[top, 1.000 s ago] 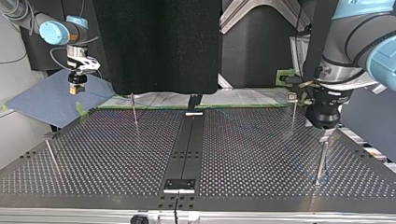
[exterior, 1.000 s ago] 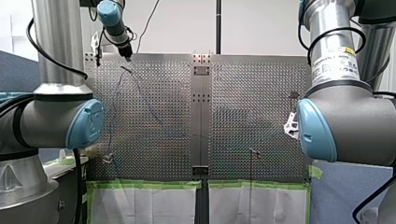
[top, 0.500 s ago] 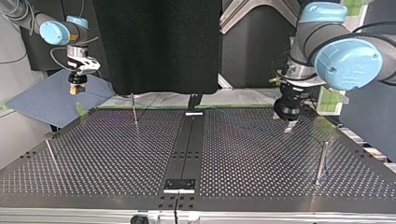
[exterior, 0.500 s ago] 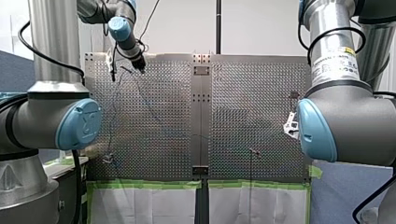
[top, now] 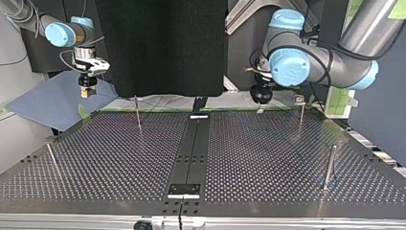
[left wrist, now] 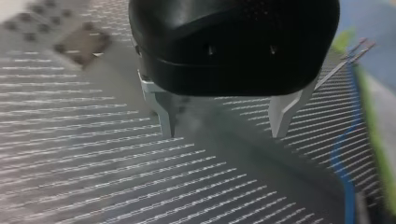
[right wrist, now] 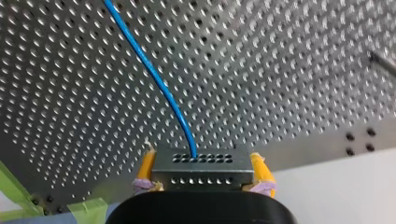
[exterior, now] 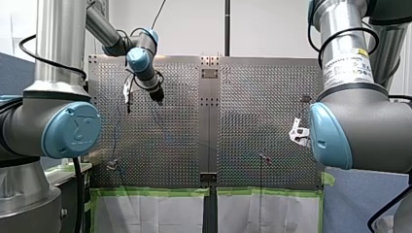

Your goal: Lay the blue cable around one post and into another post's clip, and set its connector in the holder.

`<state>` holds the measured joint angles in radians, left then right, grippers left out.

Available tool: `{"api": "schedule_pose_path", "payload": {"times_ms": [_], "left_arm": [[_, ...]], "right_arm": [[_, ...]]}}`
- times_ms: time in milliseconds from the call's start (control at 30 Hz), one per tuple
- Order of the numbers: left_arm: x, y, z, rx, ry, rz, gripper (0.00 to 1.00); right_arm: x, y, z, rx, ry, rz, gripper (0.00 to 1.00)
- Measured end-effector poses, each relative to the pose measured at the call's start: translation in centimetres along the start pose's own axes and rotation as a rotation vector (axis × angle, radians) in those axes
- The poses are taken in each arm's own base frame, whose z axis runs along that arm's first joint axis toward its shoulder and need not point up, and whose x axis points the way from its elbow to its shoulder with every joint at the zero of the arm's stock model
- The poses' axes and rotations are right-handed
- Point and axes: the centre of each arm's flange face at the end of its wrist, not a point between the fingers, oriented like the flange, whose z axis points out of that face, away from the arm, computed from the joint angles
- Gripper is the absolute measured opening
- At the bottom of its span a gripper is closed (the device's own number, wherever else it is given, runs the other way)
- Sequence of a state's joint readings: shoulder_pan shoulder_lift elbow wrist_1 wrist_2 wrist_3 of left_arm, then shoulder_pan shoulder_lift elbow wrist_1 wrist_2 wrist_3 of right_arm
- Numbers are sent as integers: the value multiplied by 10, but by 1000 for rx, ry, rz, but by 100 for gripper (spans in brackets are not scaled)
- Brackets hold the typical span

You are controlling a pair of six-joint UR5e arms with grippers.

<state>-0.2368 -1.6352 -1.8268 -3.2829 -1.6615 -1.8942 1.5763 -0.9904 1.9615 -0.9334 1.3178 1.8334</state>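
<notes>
First, our right gripper (right wrist: 201,161) has its yellow pads clamped on the connector (right wrist: 201,173), up in the air near the edge of the perforated table (right wrist: 289,70). The blue cable (right wrist: 154,77) runs from the connector out across the holes. Farther on, our left gripper (left wrist: 225,133) hangs above the table, fingers wide apart and empty, with the cable just beside it. As we judge it, the thin, slack cable could slip a grasp or snag a post (top: 330,165), and any tug could skew the connector.
</notes>
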Motion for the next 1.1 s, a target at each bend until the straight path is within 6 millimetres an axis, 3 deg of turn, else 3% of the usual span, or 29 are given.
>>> {"api": "schedule_pose_path", "payload": {"times_ms": [167,667,800,1100], "left_arm": [[34,-12,3,46,41,4,100],[121,-39,-19,154,97,23,100],[154,-43,-21,173,134,60,100],[199,-60,-17,209,155,111,100]], "right_arm": [[-2,-9,-1,26,-11,-10,0],[-9,-33,-4,77,-42,-14,0],[-9,-35,-5,78,-43,-9,0],[-16,-33,-13,51,-63,6,0]]}}
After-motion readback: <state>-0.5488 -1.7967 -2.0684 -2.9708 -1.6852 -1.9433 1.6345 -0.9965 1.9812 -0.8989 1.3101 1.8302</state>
